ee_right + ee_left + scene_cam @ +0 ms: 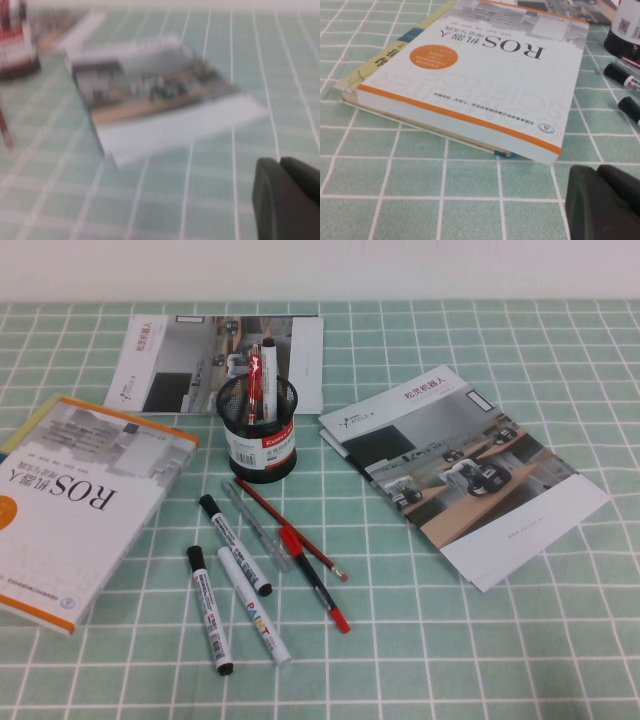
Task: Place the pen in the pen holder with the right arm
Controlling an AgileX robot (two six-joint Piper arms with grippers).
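The pen (316, 582), black barrel with a red cap and red end, lies on the checked cloth in front of the pen holder. The pen holder (260, 430) is a black mesh cup with a white label and red band; a red pen and a white marker stand in it. It also shows in the left wrist view (626, 27) and, blurred, in the right wrist view (15, 47). Neither arm shows in the high view. My right gripper (280, 161) is shut and empty, low over the cloth near a brochure. My left gripper (598, 170) is shut and empty beside the ROS book.
A ROS book (70, 495) lies at the left. One brochure (465, 475) lies at the right, another (190, 360) behind the holder. Two white markers with black caps (235, 545), an all-white marker, a clear pen (258, 527) and a thin red pencil (300, 537) lie beside the pen.
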